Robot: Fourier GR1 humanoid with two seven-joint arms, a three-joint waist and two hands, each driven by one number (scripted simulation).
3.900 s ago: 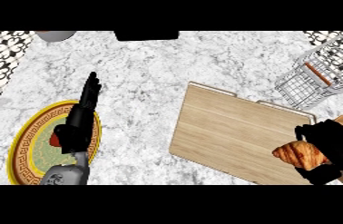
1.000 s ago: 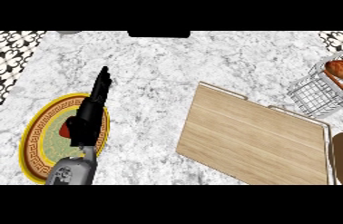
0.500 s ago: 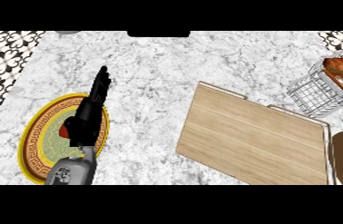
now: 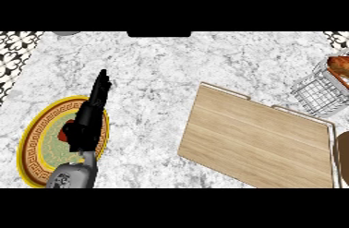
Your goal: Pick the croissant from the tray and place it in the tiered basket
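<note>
Head view: the marble counter [image 4: 170,70] fills the frame, seen steeply from above. The left hand [image 4: 90,112] shows at the lower left, its grey forearm rising from the bottom edge; the fingers are straight and held together, pointing up the frame, and they hold nothing. This hand rests edge-on over the right part of a round plate [image 4: 37,144] with a yellow rim, a patterned band and a pale green centre. A small red item [image 4: 64,134] shows on the plate just beside the palm; what it is cannot be told. The right hand cannot be seen anywhere in this view, so its state cannot be reported. A brown shape at the right edge below the tray's corner is too cropped to identify. The wooden tray [image 4: 255,137] lies right of centre, turned at an angle to the counter's edges, its pale raised lip visible along the upper and right sides; its wooden surface carries nothing. The tiered basket [image 4: 319,92], of light wire mesh, stands at the right edge just above the tray's upper right corner, partly cut off by the frame. The croissant [image 4: 339,63], golden brown, sits at the top of the basket's wire frame at the far right edge, well apart from the tray.
</note>
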